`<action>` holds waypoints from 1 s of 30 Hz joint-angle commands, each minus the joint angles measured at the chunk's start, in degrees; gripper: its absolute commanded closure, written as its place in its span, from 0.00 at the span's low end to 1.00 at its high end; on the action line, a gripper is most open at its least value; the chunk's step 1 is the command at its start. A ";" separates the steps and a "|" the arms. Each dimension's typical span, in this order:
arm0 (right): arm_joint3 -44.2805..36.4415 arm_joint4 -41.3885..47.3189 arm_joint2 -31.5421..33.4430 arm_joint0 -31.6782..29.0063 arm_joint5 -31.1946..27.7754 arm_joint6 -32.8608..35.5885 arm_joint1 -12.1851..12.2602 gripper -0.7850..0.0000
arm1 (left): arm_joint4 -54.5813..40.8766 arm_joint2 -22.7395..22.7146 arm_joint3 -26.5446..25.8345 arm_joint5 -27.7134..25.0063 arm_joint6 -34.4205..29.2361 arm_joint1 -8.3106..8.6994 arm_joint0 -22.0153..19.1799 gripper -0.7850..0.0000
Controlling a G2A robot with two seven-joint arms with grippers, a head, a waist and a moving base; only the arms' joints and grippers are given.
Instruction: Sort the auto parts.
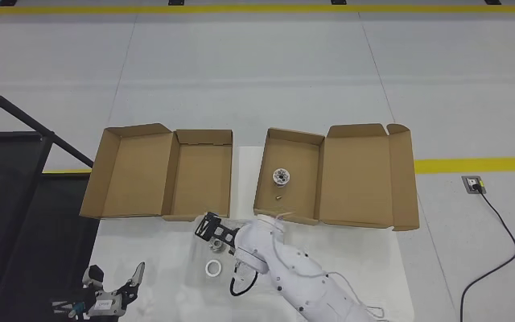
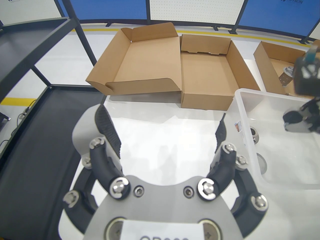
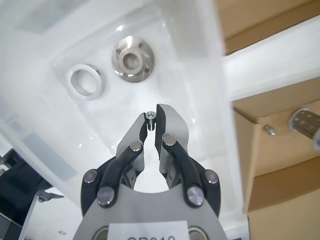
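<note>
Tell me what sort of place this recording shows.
Probably a robotics lab or factory-style test hall: a pale floor marked with yellow lines, blue and white pegboard partitions, and a sorting table with open cardboard boxes.

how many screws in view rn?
2. Held screw pinched in the right end effector above the clear bin; loose screw on the floor of the cardboard box, near a perforated metal part. Others may be hidden.

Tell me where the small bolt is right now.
In the right wrist view, the small bolt is pinched in the right end effector, above the clear bin, near the white ring and the metal flange.
</note>
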 commanded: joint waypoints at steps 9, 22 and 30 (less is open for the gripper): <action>-11.68 -5.10 15.81 -4.39 0.13 -2.32 3.86 1.00 | 0.00 0.00 0.00 0.00 0.00 0.00 0.00 0.00; 21.89 -1.92 18.65 10.60 10.32 -10.62 2.30 1.00 | 0.00 0.00 0.00 0.00 0.00 0.00 0.00 0.00; 36.34 0.38 17.78 16.30 13.02 -13.68 1.00 1.00 | 0.00 0.00 0.00 0.00 0.00 0.00 0.00 0.00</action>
